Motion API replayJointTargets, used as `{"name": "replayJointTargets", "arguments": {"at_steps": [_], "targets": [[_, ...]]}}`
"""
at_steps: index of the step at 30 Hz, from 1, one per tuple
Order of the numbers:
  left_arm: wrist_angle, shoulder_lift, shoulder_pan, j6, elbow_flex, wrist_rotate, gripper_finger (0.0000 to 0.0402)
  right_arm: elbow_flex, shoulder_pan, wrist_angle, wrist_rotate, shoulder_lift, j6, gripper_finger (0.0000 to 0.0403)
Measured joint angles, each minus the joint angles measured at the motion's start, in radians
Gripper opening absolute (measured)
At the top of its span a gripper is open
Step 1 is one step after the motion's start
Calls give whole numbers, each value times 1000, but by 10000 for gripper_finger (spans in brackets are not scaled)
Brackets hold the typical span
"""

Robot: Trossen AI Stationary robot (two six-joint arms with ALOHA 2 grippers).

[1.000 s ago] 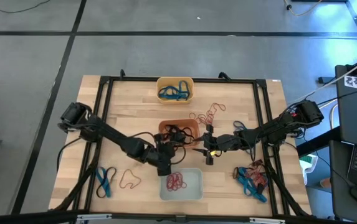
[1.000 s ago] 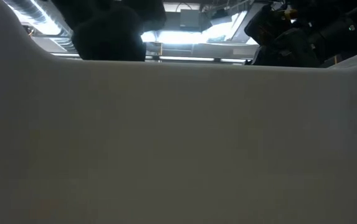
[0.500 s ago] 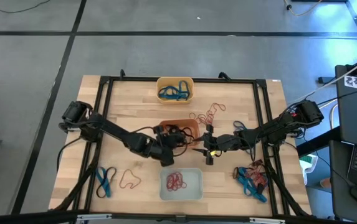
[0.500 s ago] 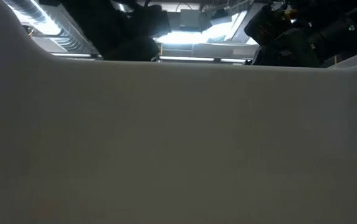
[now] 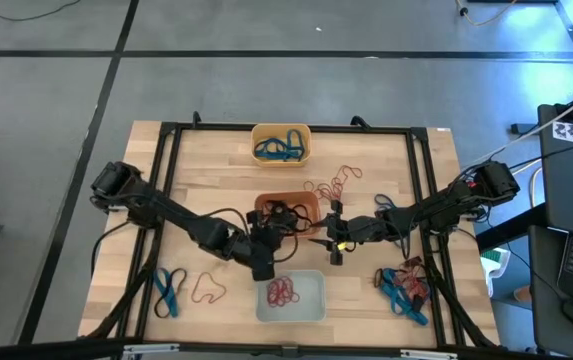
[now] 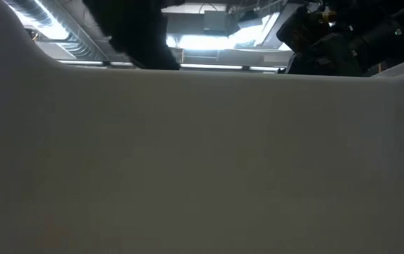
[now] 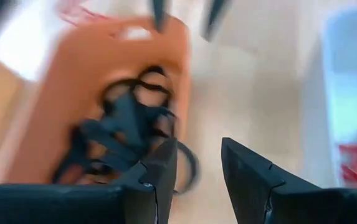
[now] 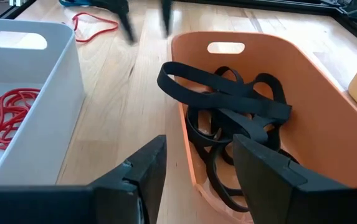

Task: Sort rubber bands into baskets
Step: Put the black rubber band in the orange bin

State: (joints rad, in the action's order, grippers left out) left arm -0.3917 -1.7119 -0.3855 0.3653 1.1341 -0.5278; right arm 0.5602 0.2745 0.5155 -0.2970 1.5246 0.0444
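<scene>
On the wooden surface (image 5: 216, 170) the three baskets stand in a line through the middle: the yellow-orange basket (image 5: 281, 131) at 12 o'clock with blue-teal bands (image 5: 278, 148) in it, the red-orange basket (image 5: 306, 203) in the centre holding a tangle of black bands (image 5: 282, 215), and the pale basket (image 5: 309, 296) at 6 o'clock with red-pink bands (image 5: 282, 291) inside. The left pincer (image 5: 263, 262) hangs just beside the red-orange basket at its 7 o'clock corner, above the strip of wood between that basket and the pale one; its fingers (image 7: 163, 171) stand apart with nothing between them, and one black loop hangs over the basket's rim near them. The right pincer (image 5: 334, 238) sits at 3 o'clock of the red-orange basket, close to its wall, fingers (image 8: 262, 168) likewise apart and empty. Loose bands lie elsewhere: thin red-pink loops (image 5: 332, 183) at 1 o'clock of the centre, a blue pair (image 5: 169, 290) and a reddish loop (image 5: 207, 289) at 8 o'clock, and a mixed blue and red heap (image 5: 404, 286) at 4 o'clock. The low view is filled by a pale wall (image 6: 202, 162).
</scene>
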Motion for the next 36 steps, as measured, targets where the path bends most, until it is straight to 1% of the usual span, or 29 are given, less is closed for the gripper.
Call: {"name": "replayJointTargets", "arguments": {"at_steps": [2, 4, 10, 14, 19, 25, 27, 32, 36], "targets": [[15, -14, 0, 0, -23, 63, 123, 0, 0, 0, 0, 0, 0, 182], [28, -33, 0, 1, -44, 89, 123, 0, 0, 3, 0, 0, 0, 182], [37, -66, 22, 0, -49, 93, 123, 0, 0, 4, 0, 0, 0, 182], [38, -65, 50, -1, -49, 93, 123, 0, 0, 4, 0, 0, 0, 182], [37, -65, 86, 5, -49, 65, 123, 0, 0, 3, 0, 0, 0, 182], [27, -65, 111, 71, -49, 57, 123, 0, 0, 3, 0, 0, 0, 182], [27, -65, 114, 79, -49, 87, 123, 0, 0, 3, 0, 0, 0, 182], [32, -63, 106, 81, -49, 202, 123, 0, 0, 2, 0, 0, 0, 182], [31, -39, 102, 81, -50, 215, 123, 0, 0, 2, 0, 0, 0, 182]]}}
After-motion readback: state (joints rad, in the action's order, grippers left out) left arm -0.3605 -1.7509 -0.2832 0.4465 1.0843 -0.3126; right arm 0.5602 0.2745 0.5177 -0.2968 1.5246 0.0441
